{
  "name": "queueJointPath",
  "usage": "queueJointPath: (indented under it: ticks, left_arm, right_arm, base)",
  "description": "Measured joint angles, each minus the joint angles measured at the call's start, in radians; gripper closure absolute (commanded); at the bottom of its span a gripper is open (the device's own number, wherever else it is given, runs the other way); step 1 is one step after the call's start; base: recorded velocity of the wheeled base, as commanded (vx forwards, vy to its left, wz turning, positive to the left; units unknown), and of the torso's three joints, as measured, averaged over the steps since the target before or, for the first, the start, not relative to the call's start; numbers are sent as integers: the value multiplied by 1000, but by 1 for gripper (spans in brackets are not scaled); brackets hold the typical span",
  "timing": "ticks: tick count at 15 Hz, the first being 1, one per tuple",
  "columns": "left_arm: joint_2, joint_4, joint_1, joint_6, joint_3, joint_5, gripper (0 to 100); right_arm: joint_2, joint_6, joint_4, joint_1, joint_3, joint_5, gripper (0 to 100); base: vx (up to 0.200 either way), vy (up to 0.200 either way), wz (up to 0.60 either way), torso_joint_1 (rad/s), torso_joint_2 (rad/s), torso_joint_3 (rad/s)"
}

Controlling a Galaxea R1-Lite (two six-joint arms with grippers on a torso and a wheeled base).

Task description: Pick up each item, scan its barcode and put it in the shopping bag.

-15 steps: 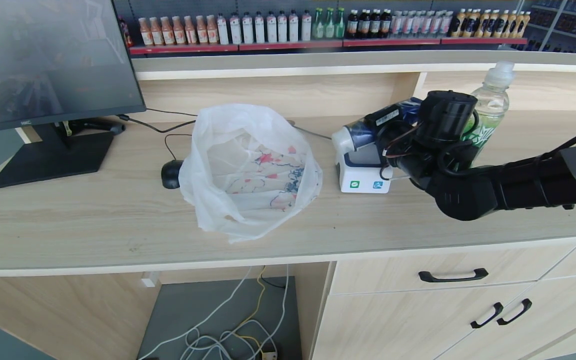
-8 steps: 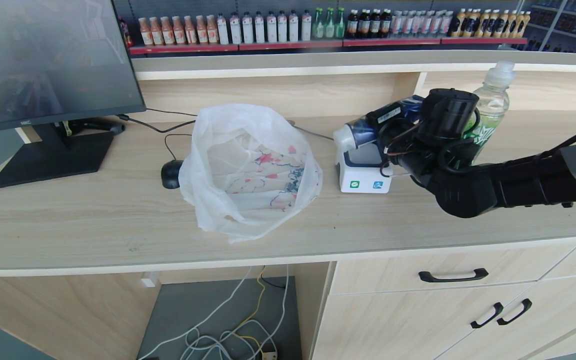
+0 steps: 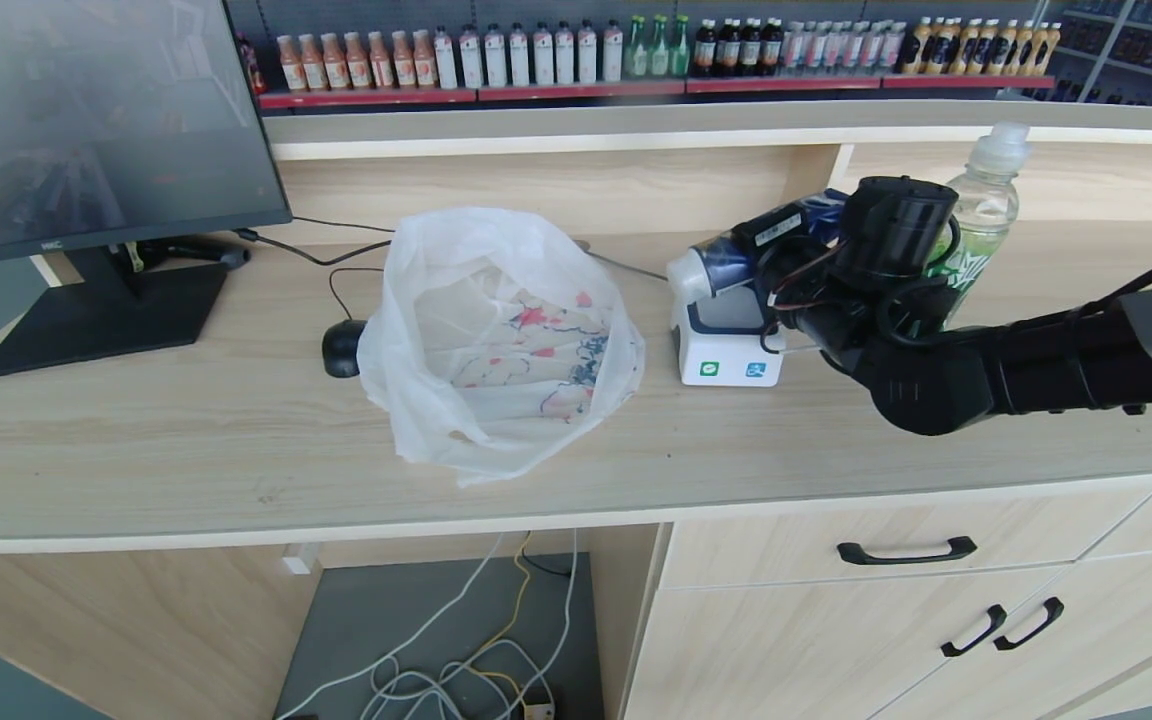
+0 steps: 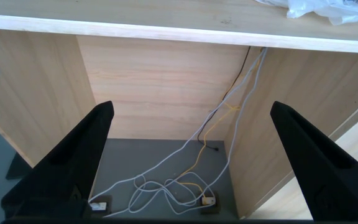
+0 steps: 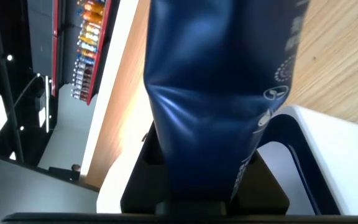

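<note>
Pouch (image 3: 736,250) held over scanner (image 3: 726,365) top, right pincer (image 3: 779,262) clamped on it, left pincer (image 4: 191,109) apart

On the table (image 3: 186,440), the shopping bag (image 3: 496,340) stands in the middle. The mouse (image 3: 343,347) lies just beside it on the left, and the monitor (image 3: 86,120) stands farther left, toward the back. The scanner (image 3: 726,345) sits right of the bag. The right gripper (image 3: 798,268) holds a packet (image 3: 766,232) just above the scanner. A bottle (image 3: 984,215) stands behind that arm.
</note>
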Motion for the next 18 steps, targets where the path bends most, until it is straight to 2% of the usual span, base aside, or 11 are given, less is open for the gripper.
queueJointPath:
  ticks: [5, 10, 13, 18]
  left_arm:
    - [0, 0, 0, 0, 0, 0, 0]
    - [0, 0, 0, 0, 0, 0, 0]
    - [0, 0, 0, 0, 0, 0, 0]
    - [0, 0, 0, 0, 0, 0, 0]
  right_arm:
    - [-40, -16, 0, 9, -3, -1, 100]
    - [-143, -90, -1, 61, 23, -2, 100]
    - [-218, -210, -59, 86, 118, -5, 100]
    - [-330, -500, -286, 95, 326, -3, 100]
  base:
    - [0, 0, 0, 0, 0, 0]
    - [0, 0, 0, 0, 0, 0]
    - [0, 0, 0, 0, 0, 0]
    - [0, 0, 0, 0, 0, 0]
